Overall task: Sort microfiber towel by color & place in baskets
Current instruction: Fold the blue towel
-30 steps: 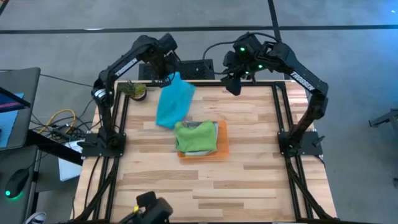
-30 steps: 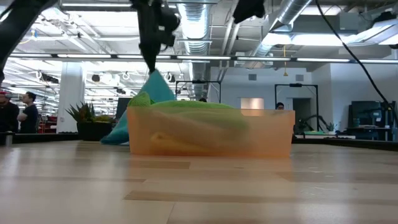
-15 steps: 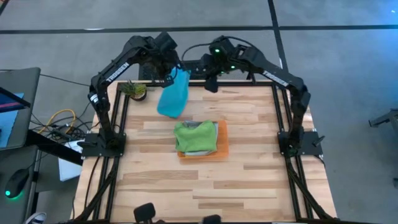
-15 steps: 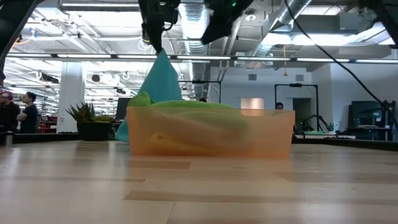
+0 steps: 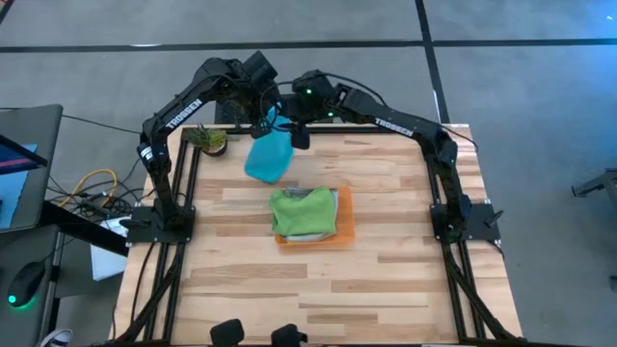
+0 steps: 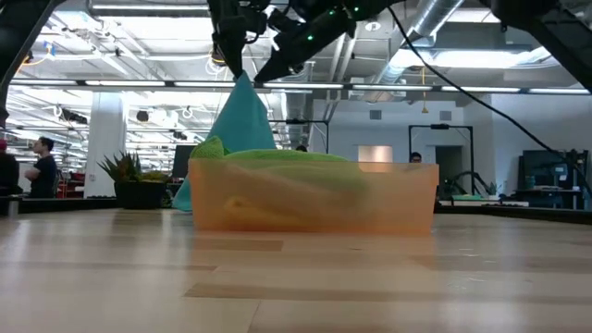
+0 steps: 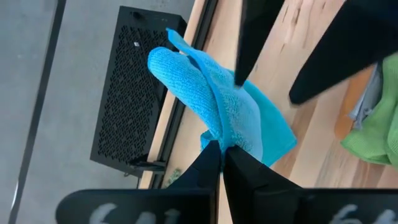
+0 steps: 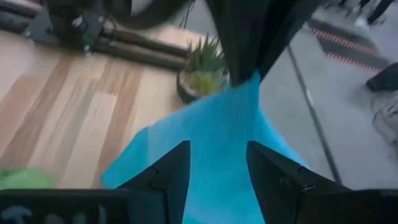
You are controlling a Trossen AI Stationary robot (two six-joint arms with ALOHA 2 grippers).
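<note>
My left claw (image 5: pixel 264 122) pinches the soft blue microfiber towel (image 5: pixel 269 156) by a corner at the table's (image 5: pixel 405 251) twelve o'clock edge. My right claw (image 5: pixel 295 133) hangs released beside it. The shallow orange rectangular tray (image 5: pixel 344 217) holds a crumpled green microfiber towel (image 5: pixel 303 211) mid-table.

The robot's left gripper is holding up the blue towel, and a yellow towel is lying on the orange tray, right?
Not quite. The towel on the orange tray is green, not yellow; the high view shows it. The left gripper does hold up the blue towel.
</note>
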